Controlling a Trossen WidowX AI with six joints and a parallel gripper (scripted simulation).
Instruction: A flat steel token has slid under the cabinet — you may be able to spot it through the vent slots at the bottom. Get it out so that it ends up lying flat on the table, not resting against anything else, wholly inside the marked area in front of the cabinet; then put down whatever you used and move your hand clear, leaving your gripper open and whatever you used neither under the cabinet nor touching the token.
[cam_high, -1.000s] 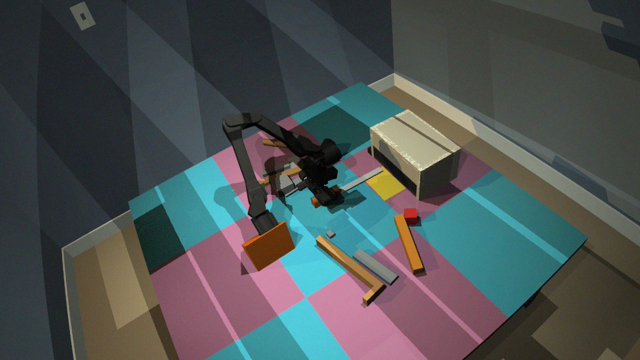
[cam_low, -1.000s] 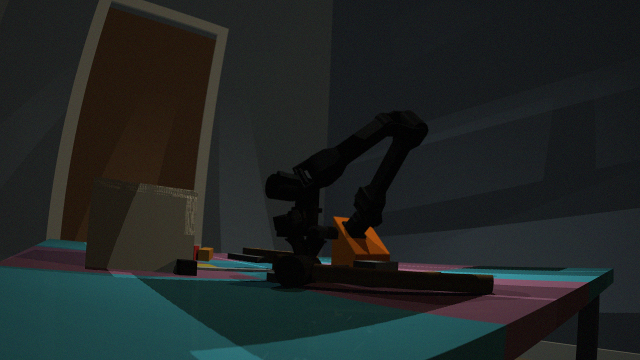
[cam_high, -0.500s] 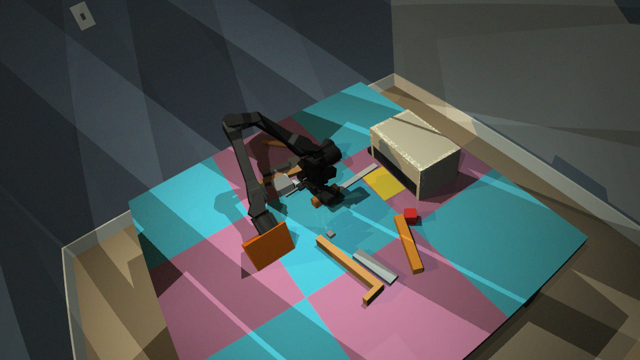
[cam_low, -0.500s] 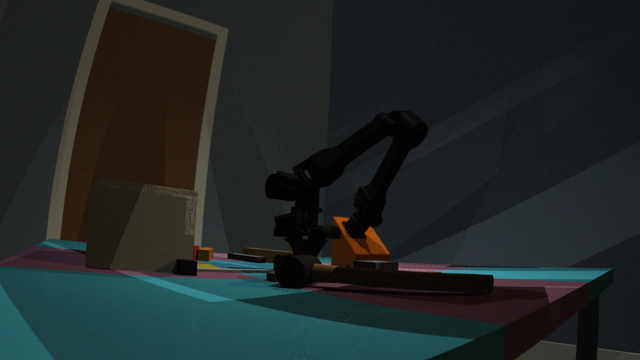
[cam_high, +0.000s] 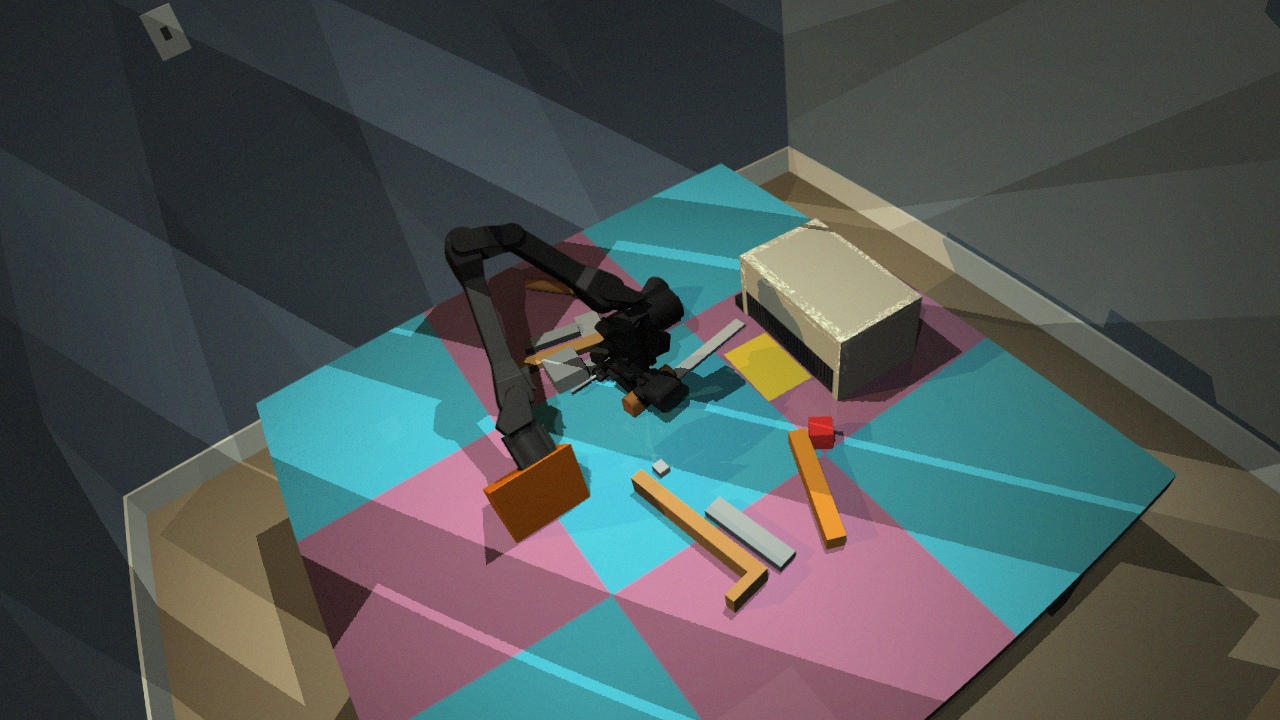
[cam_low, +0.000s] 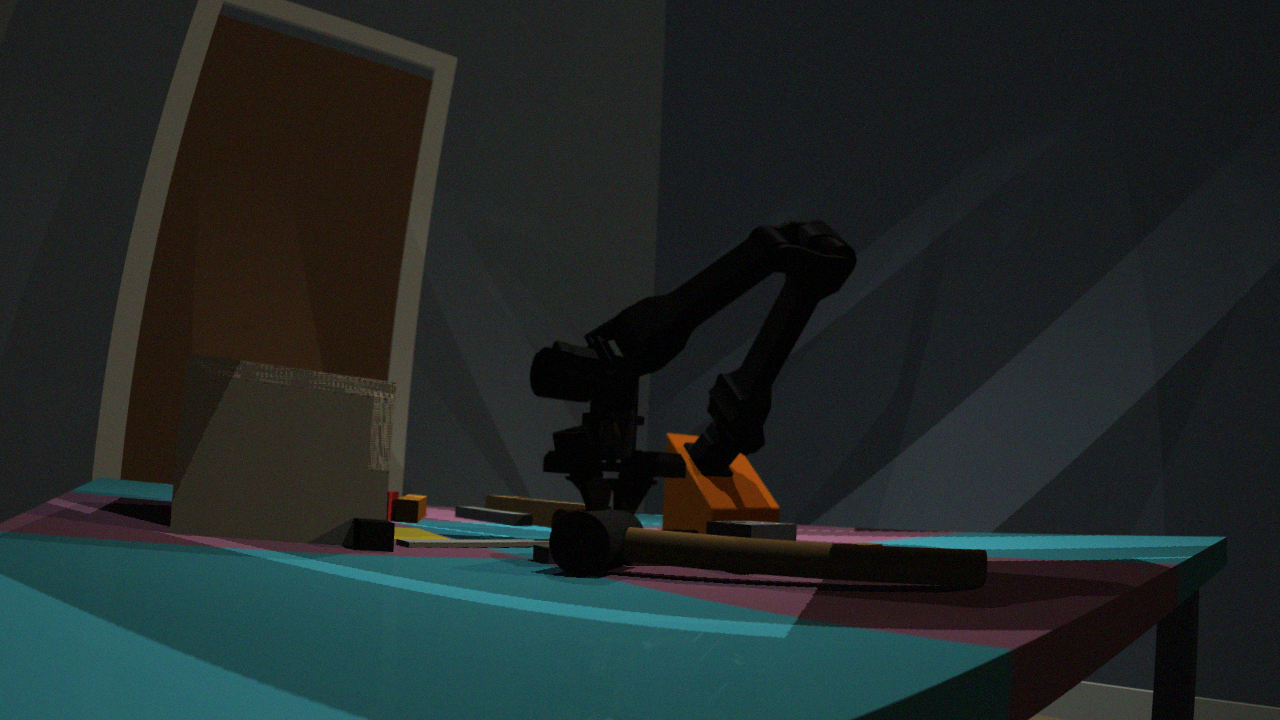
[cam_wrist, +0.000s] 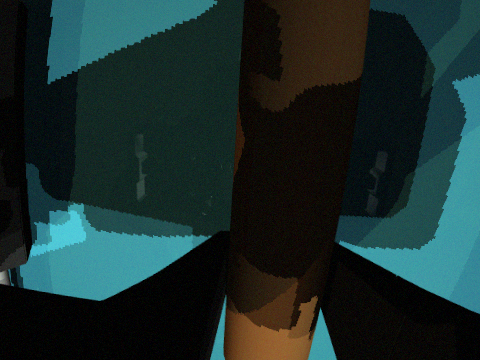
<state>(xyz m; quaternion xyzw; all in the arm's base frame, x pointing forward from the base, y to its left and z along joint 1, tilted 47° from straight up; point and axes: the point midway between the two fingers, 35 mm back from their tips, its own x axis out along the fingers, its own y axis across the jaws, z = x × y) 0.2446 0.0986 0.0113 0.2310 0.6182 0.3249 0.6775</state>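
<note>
My gripper (cam_high: 651, 388) (cam_wrist: 271, 245) is shut on the wooden handle (cam_high: 632, 403) (cam_wrist: 270, 335) of a tool, low over the table. A long thin grey blade (cam_high: 713, 346) (cam_low: 474, 543) reaches from the handle side toward the cabinet (cam_high: 832, 282) (cam_low: 277, 456). Its far end is outside the cabinet, just beside the yellow marked area (cam_high: 768, 367) (cam_low: 418, 535). The cabinet's dark vent slots (cam_high: 787, 344) face that area. I see no token on the yellow; under the cabinet it is too dark to tell. Whether the blade touches the table is unclear.
A black block (cam_low: 371, 534) stands by the cabinet's corner. A mallet (cam_low: 805, 557) lies beyond the arm. A grey block (cam_high: 565, 367) and sticks lie beside the gripper. Nearer are a red cube (cam_high: 820, 431), an orange bar (cam_high: 817, 488), an L-shaped stick (cam_high: 698, 523) and a grey bar (cam_high: 750, 532).
</note>
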